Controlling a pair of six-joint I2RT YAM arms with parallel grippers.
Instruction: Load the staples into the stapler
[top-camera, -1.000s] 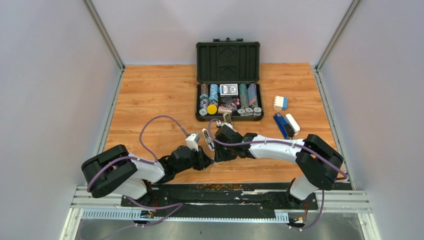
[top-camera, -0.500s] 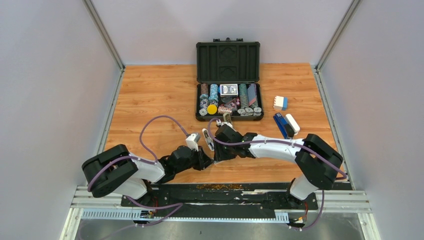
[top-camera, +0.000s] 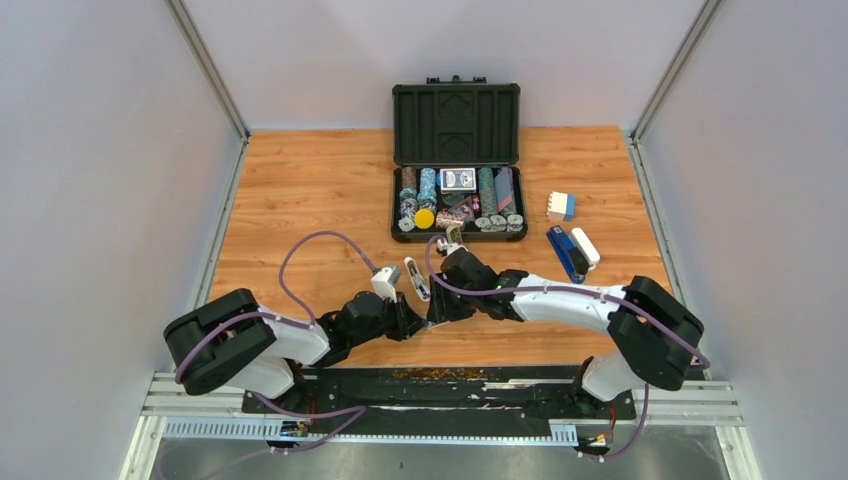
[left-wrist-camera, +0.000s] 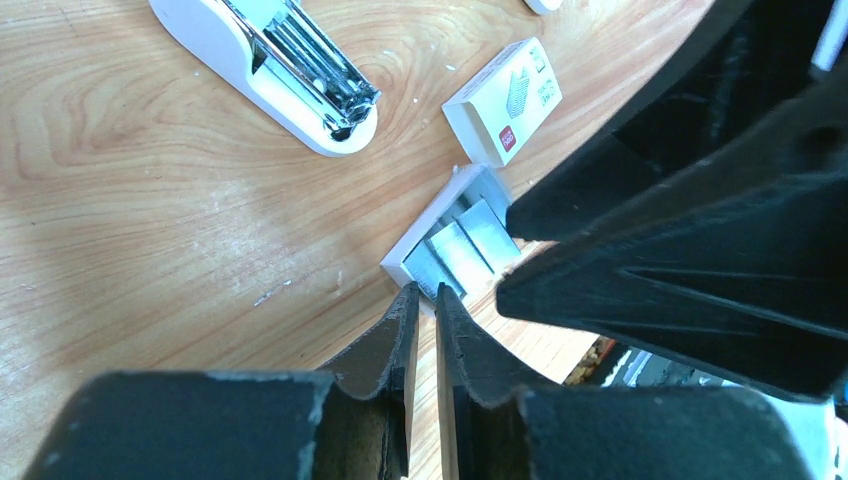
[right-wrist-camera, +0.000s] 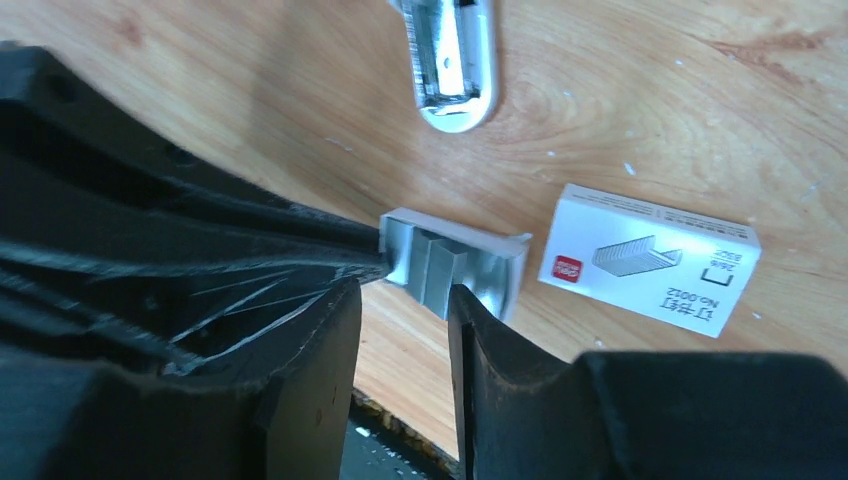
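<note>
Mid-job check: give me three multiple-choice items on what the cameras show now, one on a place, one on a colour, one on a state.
1. Where is the staple tray?
A. inside the black case
B. on the table, at the tips of the left gripper and the right gripper
C. on the dark blue stapler

2. What colour is the patch on the white sleeve?
A. green
B. blue
C. red

3. How does the left gripper stand?
A. shut on the staple tray
B. wide open
C. half open

Answers:
1 B: both wrist views show the tray lying on the wood with black fingertips at its edges.
2 C: a red patch shows at one end of the sleeve in both wrist views.
3 A: its fingers nearly meet, with the end of the staple tray between them.
</note>
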